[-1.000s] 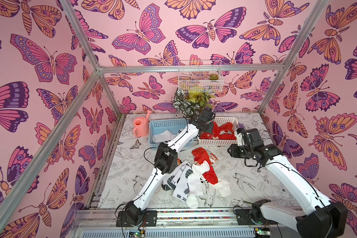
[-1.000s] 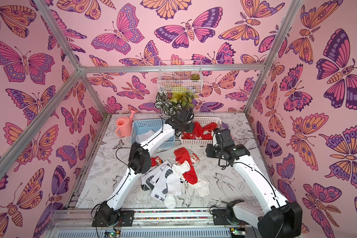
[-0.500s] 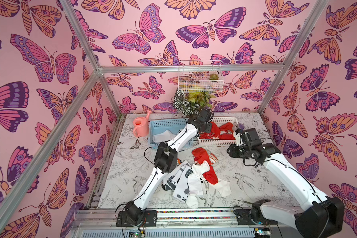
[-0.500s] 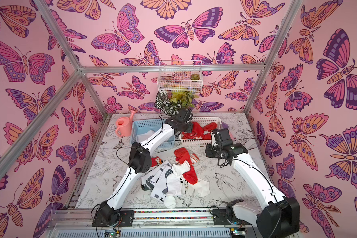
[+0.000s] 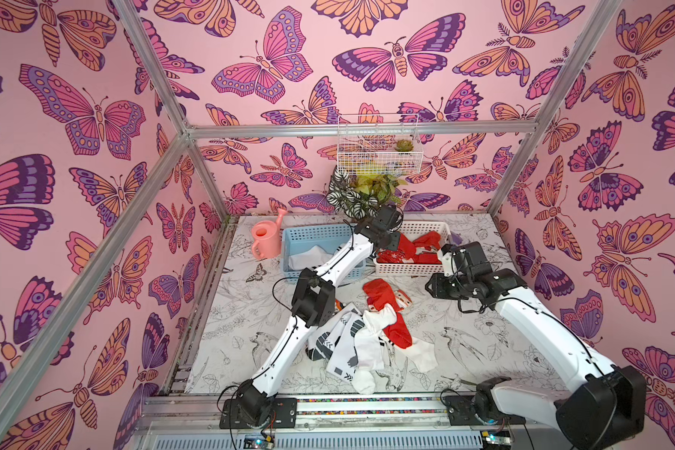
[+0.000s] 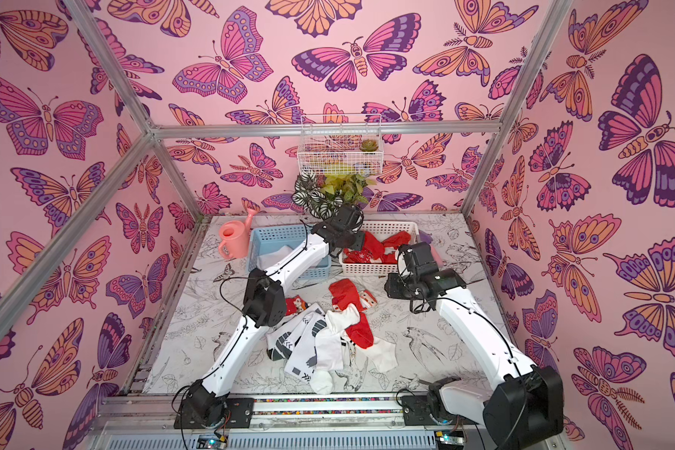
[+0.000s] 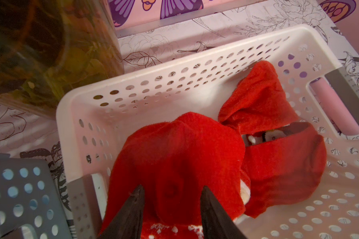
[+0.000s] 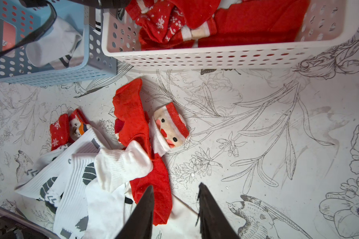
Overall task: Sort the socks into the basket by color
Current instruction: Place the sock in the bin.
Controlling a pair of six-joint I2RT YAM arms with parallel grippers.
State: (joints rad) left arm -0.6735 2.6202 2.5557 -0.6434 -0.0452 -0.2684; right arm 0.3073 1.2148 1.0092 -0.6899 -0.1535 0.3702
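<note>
Since a second ago the left hand [image 7: 172,187] has parted its fingers over the white basket [image 7: 133,82]. It grips nothing, and a red sock [image 7: 174,149] lies loose in the basket just beyond the tips, next to more red ones. The right hand [image 8: 176,185] has edged slightly toward the middle. Its fingers stand apart and empty above the tabletop [image 8: 278,144], beside the mixed pile [image 5: 367,335] of red and white patterned socks in front of both baskets. A white sock [image 5: 308,255] sits in the blue basket [image 5: 312,233], just beside the white one.
</note>
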